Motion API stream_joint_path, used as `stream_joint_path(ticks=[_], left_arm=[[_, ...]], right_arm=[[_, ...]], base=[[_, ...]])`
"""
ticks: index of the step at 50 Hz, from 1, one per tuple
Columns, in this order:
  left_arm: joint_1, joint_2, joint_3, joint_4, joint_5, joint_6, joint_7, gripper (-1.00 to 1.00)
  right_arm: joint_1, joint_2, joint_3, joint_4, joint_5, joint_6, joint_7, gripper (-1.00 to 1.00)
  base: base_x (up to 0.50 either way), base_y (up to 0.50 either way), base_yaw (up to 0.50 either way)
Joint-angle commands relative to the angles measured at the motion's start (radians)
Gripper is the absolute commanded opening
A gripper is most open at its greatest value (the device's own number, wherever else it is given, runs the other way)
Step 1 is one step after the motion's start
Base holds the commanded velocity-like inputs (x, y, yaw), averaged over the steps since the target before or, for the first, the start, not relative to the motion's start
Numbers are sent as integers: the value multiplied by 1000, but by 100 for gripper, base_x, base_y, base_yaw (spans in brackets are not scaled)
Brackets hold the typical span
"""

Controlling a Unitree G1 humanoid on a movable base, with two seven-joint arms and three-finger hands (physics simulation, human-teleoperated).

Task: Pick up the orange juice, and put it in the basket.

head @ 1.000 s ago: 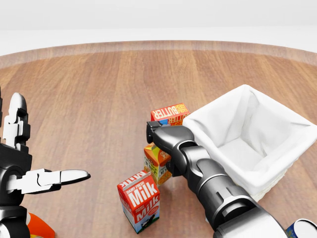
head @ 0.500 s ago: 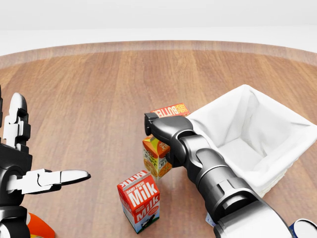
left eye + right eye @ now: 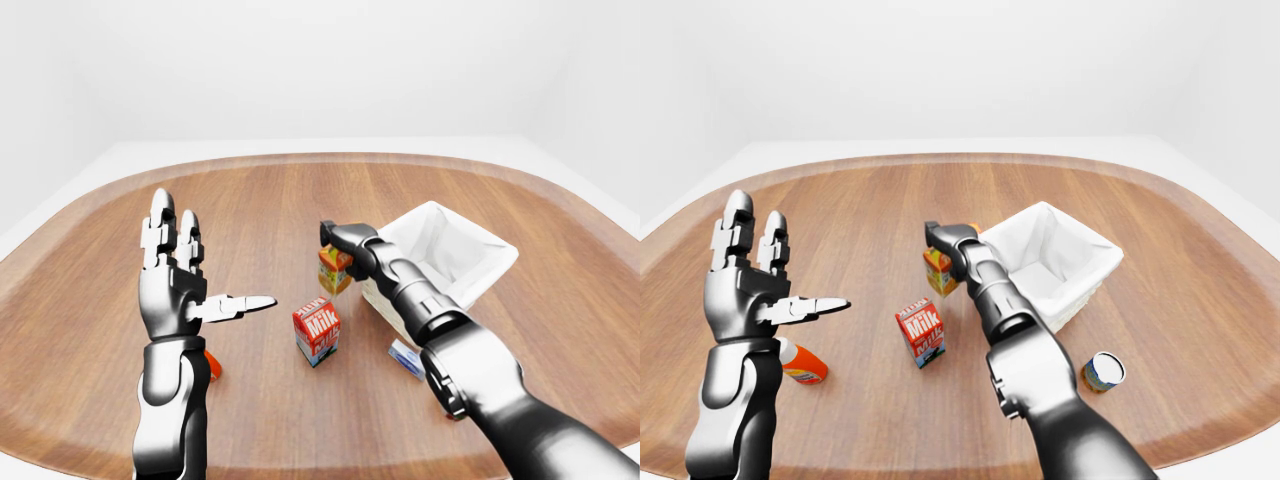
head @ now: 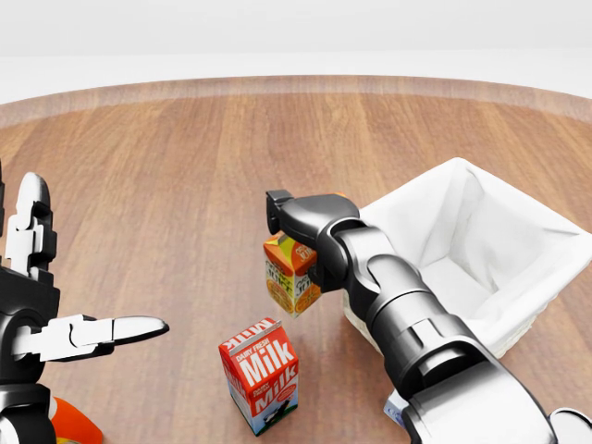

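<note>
The right hand [image 4: 298, 231], glossy dark metal with segmented joints, is wrapped round the top of the orange juice carton [image 4: 289, 277], a small gable-topped box printed orange with a white label panel. The carton hangs tilted, lifted off the wooden table [image 4: 185, 166], just left of the basket [image 4: 518, 231] in the head view and not yet over it. The basket is a rectangular wicker tub lined with soft, creased white cloth that folds over its rim.

Below the juice in the head view, a red and white milk carton [image 4: 260, 375] stands upright on the smooth, plank-grained tabletop, whose edge curves round in a broad oval.

The left hand [image 3: 175, 285] is raised well to the left, upright, its two fingers pointing up and its thumb out sideways, holding nothing. Beneath it lies an orange bottle [image 3: 800, 364] with a white cap, on its side. In the right-eye view a round tin can [image 3: 1103, 371] sits near the table's lower right.
</note>
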Motion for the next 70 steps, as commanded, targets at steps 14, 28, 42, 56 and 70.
stream_joint_path(ticks=[14, 28, 42, 56, 70], left_arm=[[2, -1, 0, -7, -1, 0, 1, 100], [3, -1, 0, -4, -1, 0, 0, 100], [5, -1, -1, -7, 0, 0, -1, 100], [1, 0, 2, 4, -1, 0, -3, 100], [0, 1, 2, 5, -2, 0, -2, 100]], right_arm=[[-44, -19, -30, -108, -62, 0, 88, -100], [-84, -31, -42, -190, -46, 0, 184, -100], [-79, -46, -51, -294, -48, 0, 273, -100], [-96, -53, -67, -371, -32, 0, 363, -100], [-141, -75, -80, -425, -12, 0, 443, -100]], base=[[0, 0, 0], [0, 0, 0], [0, 0, 0], [0, 0, 0], [0, 0, 0]])
